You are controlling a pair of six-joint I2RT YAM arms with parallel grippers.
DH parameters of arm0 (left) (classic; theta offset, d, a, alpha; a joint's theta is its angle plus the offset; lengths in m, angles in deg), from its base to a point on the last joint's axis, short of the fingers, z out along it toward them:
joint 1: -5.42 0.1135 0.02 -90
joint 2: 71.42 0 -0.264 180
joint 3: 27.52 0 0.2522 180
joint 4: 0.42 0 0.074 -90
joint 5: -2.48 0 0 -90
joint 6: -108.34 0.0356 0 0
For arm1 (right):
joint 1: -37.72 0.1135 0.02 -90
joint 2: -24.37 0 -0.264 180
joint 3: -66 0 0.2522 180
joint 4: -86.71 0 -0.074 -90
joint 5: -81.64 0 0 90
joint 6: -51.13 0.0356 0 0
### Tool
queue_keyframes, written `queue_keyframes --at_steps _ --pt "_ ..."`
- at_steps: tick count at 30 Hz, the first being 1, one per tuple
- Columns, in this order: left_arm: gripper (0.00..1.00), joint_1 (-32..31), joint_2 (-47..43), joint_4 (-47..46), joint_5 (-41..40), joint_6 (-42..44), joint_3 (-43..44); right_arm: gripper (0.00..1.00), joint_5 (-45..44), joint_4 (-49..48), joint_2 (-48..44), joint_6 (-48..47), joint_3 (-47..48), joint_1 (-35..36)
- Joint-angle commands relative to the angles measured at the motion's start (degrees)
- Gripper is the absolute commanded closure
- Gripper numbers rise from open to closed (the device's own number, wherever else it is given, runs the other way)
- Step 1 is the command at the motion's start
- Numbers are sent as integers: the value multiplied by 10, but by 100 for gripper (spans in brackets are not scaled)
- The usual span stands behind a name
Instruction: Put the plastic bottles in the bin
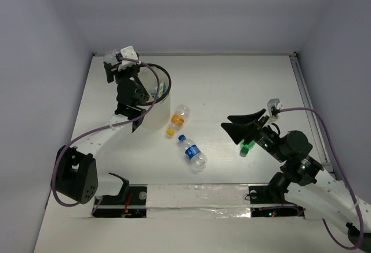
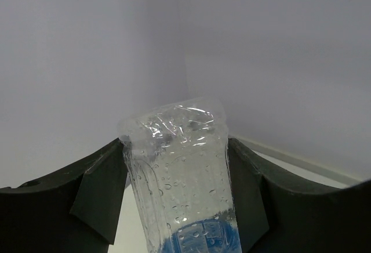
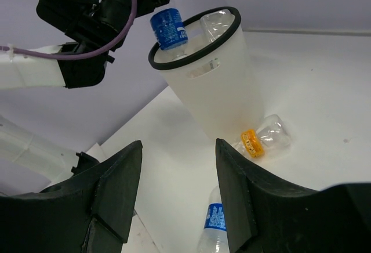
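My left gripper [image 1: 145,95] is shut on a clear bottle with a blue label [image 2: 179,172] and holds it over the bin's mouth. The bin [image 1: 155,116] is a translucent white bucket with a black rim [image 3: 215,79]. In the right wrist view the held bottle [image 3: 168,28] sits at the rim, and a crumpled clear part [image 3: 217,22] shows inside. An orange-capped bottle [image 1: 178,118] lies beside the bin. A blue-labelled bottle [image 1: 193,152] lies nearer the front. My right gripper [image 1: 240,126] is open and empty. The green bottle [image 1: 248,147] lies just under it.
The table is white with walls at the back and both sides. A metal rail [image 1: 310,108] runs along the right edge. The left arm's purple cable [image 1: 165,76] loops over the bin. A taped strip [image 1: 197,198] lies between the arm bases.
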Motion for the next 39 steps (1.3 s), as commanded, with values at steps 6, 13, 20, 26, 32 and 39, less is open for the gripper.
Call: queue_keyframes --at_steps 6,13,20,26,32,39 --pt "26 -46 4 -64 -10 4 -11 42 16 -43 30 6 -7 4" --pt "2 -59 -17 -9 -20 -35 8 42 7 -40 42 5 -7 4" --pt "1 -69 -81 123 18 -146 69 42 -6 -37 74 8 -7 4" --pt "3 -69 -140 266 64 -259 120 79 -7 -48 107 17 -7 4" --pt "46 -69 -224 447 182 -403 139 99 -9 -58 196 39 7 4" --pt "83 -69 -328 603 313 -514 71 69 -53 -64 332 75 59 4"
